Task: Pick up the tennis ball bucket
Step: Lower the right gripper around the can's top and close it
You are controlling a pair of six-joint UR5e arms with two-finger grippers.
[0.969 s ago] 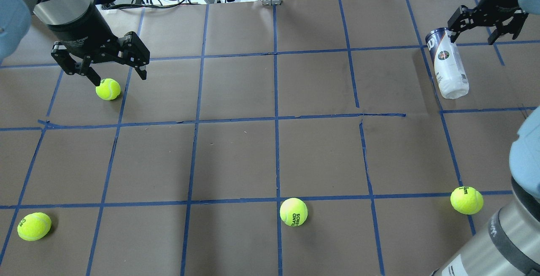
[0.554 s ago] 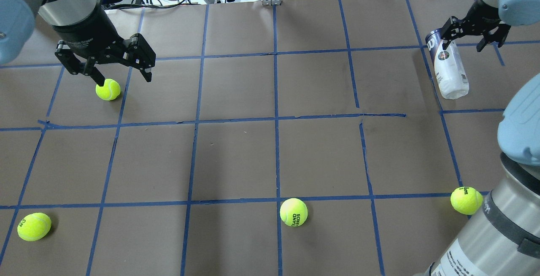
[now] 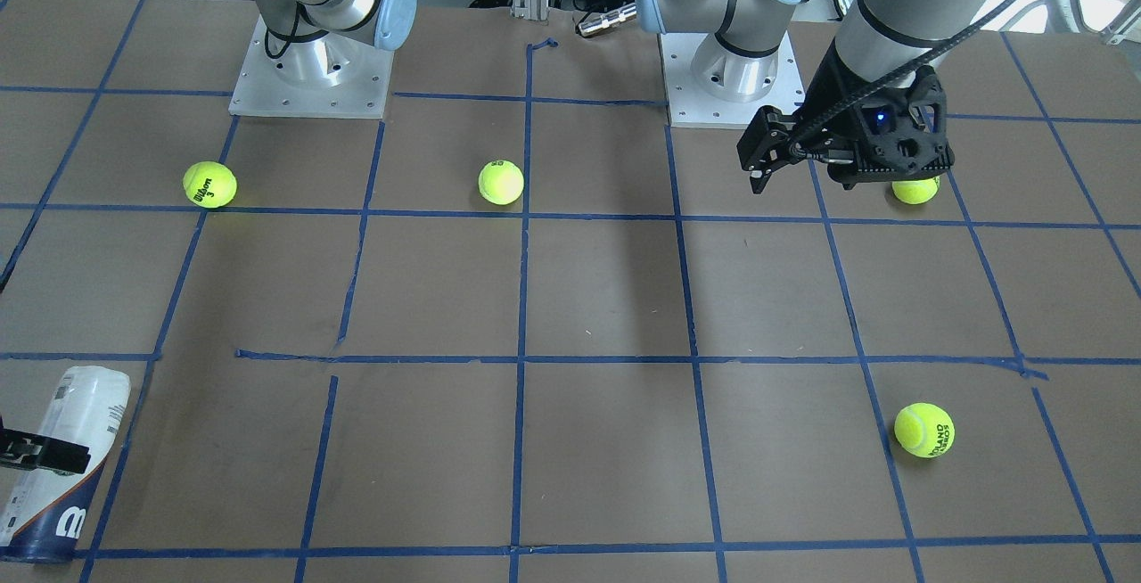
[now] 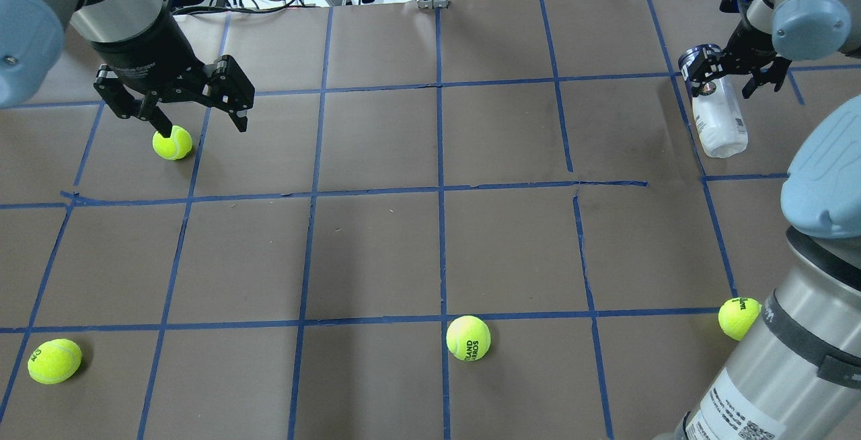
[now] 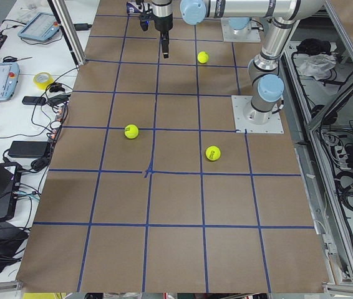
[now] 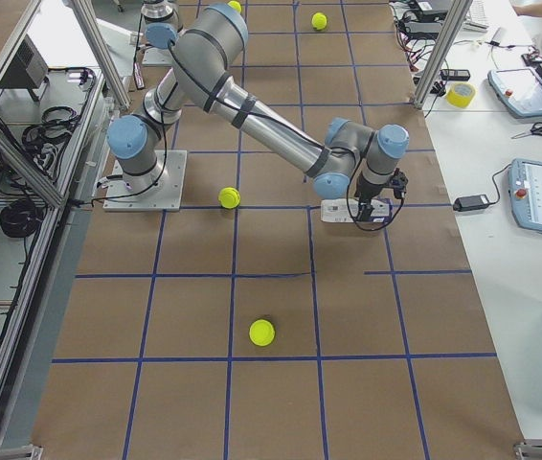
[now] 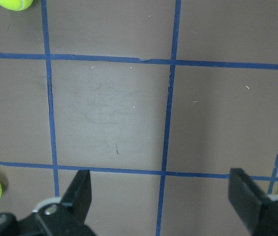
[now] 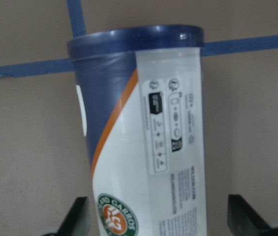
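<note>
while the tennis ball bucket lies on its side at the far right of the table, my right gripper hangs over its dark blue rim end with the jaws spread wide. in my right wrist view the fingers stand on either side of the tube: one just off its left flank, the other clear of its right flank. i see neither pressing on it, so i have hold of nothing there. the round emblem faces up between them, and the rim lies across a blue tape line. the tube's closed end points back toward my base.

my left gripper hangs over the far left of the table, jaws wide apart and empty; only bare brown paper shows between them in my left wrist view. a tennis ball lies just beside one fingertip in the overhead view, though i cannot tell whether they touch. nearer my base lie a left ball, a middle ball and a right ball, the last partly hidden behind my right arm.
</note>
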